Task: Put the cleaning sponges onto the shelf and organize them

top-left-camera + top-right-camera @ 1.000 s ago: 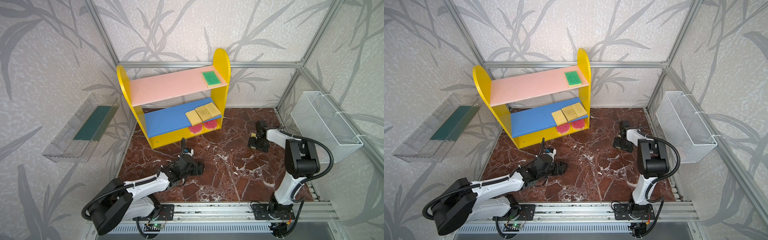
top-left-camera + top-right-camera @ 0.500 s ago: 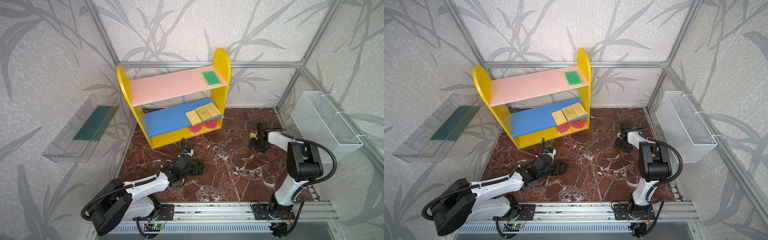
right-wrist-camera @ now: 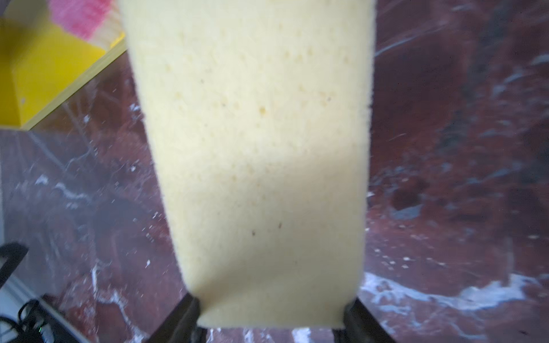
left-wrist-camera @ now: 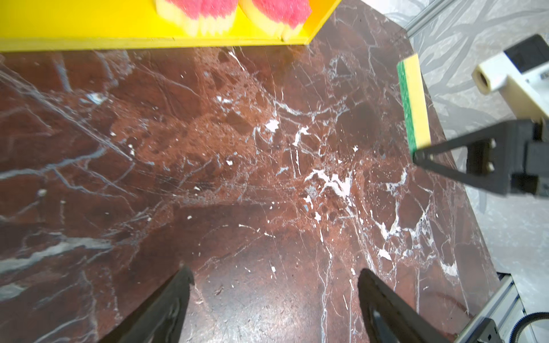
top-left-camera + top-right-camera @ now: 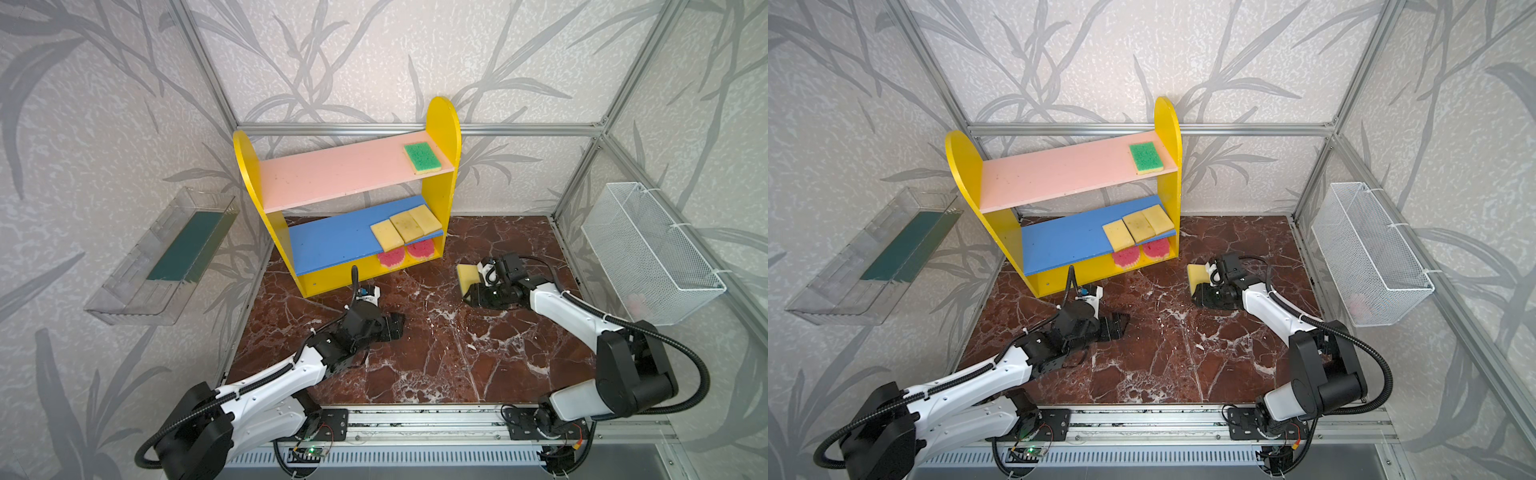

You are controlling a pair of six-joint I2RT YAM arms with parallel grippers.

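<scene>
Gripping a yellow sponge by its end, the right gripper holds it above the marble floor, near the shelf. The left gripper, fingers spread wide and empty, hovers over the floor in front of the shelf, which carries six sponges.

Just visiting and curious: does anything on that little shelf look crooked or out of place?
Slightly. On the blue board, three yellow sponges sit askew, their front ends poking past its edge. Everything else on the shelf looks tidy.
</scene>
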